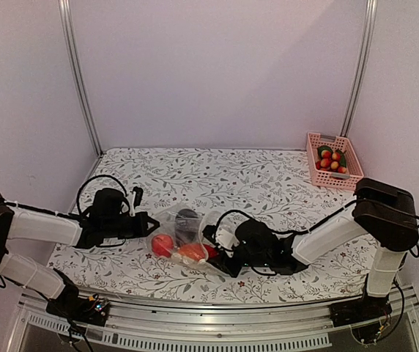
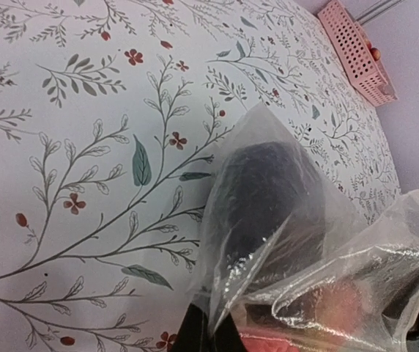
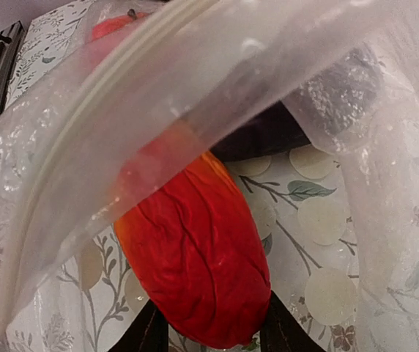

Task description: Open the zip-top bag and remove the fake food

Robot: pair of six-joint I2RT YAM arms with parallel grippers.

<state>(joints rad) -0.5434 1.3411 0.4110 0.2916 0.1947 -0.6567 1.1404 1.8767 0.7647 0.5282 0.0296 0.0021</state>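
Note:
The clear zip-top bag (image 1: 171, 220) lies at the table's middle, near the front, mouth toward the right arm. My left gripper (image 1: 151, 224) is shut on the bag's left edge, pinching the plastic (image 2: 228, 282) between its black tips. Inside the bag, the fake food shows as a red round piece (image 1: 162, 244), an orange-red piece (image 1: 193, 252) and a dark piece (image 2: 268, 198). My right gripper (image 3: 213, 337) reaches in under the zip strip (image 3: 107, 95). Its two fingers (image 3: 147, 334) are opening around the near end of the elongated red-orange piece (image 3: 195, 257).
A pink slatted basket (image 1: 327, 139) stands at the back right corner and holds several small fruits. Its side also shows in the left wrist view as the pink basket (image 2: 356, 51). Metal frame posts rise at both back corners.

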